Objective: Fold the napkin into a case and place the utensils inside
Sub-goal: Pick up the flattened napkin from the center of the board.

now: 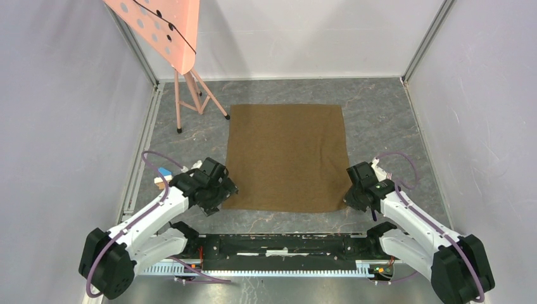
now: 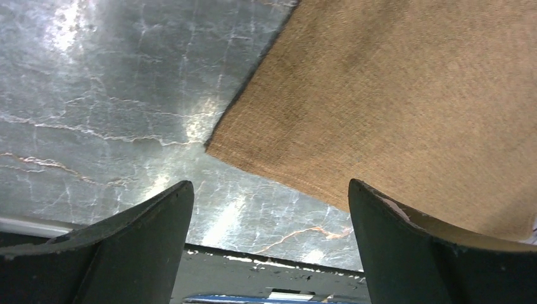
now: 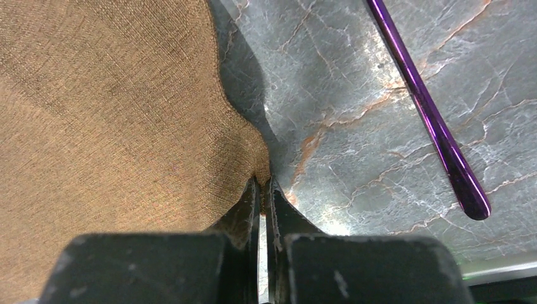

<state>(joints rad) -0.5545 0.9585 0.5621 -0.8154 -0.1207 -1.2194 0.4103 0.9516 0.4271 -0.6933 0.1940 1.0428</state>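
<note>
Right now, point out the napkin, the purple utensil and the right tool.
napkin (image 1: 288, 155): top view, middle of the cloth.
purple utensil (image 3: 432, 120): right wrist view, mid-handle.
right tool (image 3: 261, 187): right wrist view, between its shut fingertips, pinching the napkin.

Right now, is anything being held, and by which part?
The napkin, right edge near its front corner, pinched by the right end effector; left end effector empty.
</note>
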